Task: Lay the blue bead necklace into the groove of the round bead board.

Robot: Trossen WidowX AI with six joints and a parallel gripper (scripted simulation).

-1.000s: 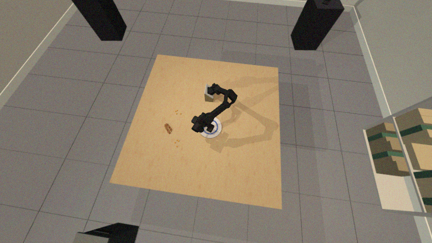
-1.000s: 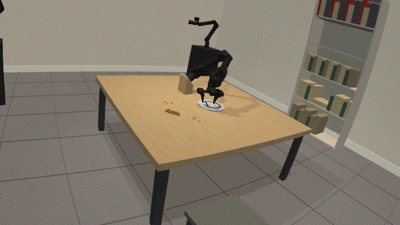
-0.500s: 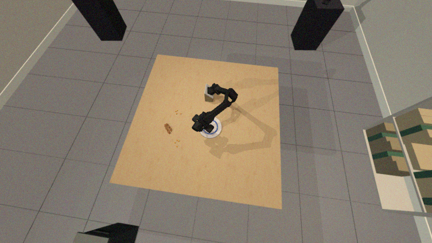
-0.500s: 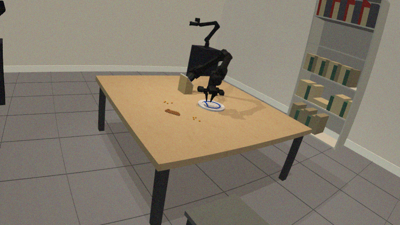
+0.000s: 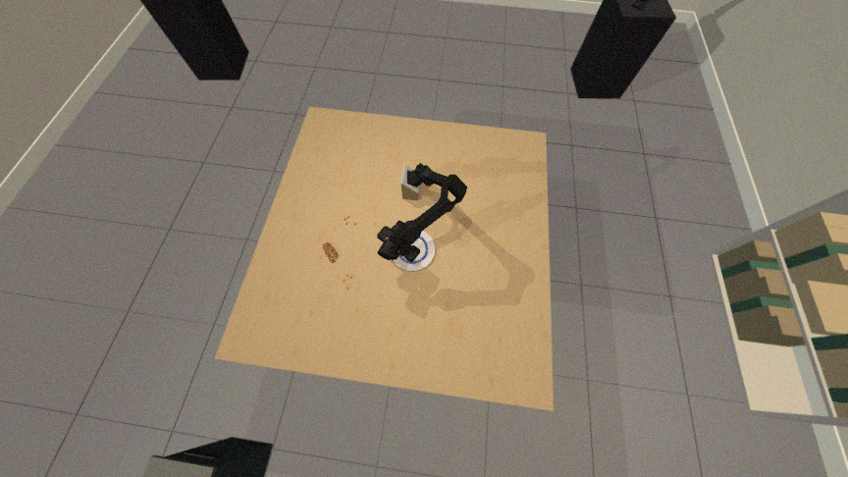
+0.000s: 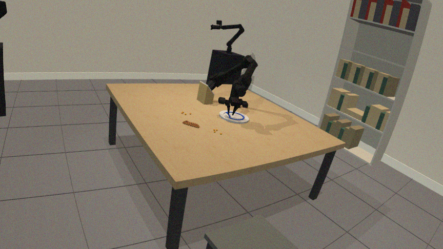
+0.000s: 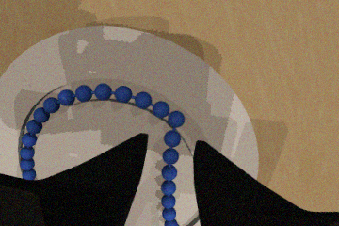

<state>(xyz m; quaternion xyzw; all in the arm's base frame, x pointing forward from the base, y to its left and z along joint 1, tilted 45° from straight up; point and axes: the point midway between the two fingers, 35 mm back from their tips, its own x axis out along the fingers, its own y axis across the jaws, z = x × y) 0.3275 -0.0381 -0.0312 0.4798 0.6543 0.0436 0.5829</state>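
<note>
The round white bead board (image 5: 415, 268) (image 6: 245, 121) (image 7: 240, 134) lies flat on the table. The blue bead necklace (image 5: 427, 249) (image 6: 243, 118) (image 7: 103, 91) is on it. In the wrist view its upper arc follows the groove; at the upper right it bends sharply and a nearly straight run of beads goes down, inside the groove line. My gripper (image 6: 230, 115) (image 7: 171, 146) is low over the board, partly open. Its fingers stand either side of that straight run, with gaps to the beads. The fingers hide the necklace's lower left part; the bottom is out of frame.
A box-like block (image 5: 409, 194) (image 6: 205, 93) stands by the arm's base. A brown beaded piece (image 5: 330, 251) (image 6: 190, 124) lies on the table (image 5: 375, 334) (image 6: 261, 148), with small orange beads in two groups. A bookshelf (image 6: 401, 54) stands beyond the table.
</note>
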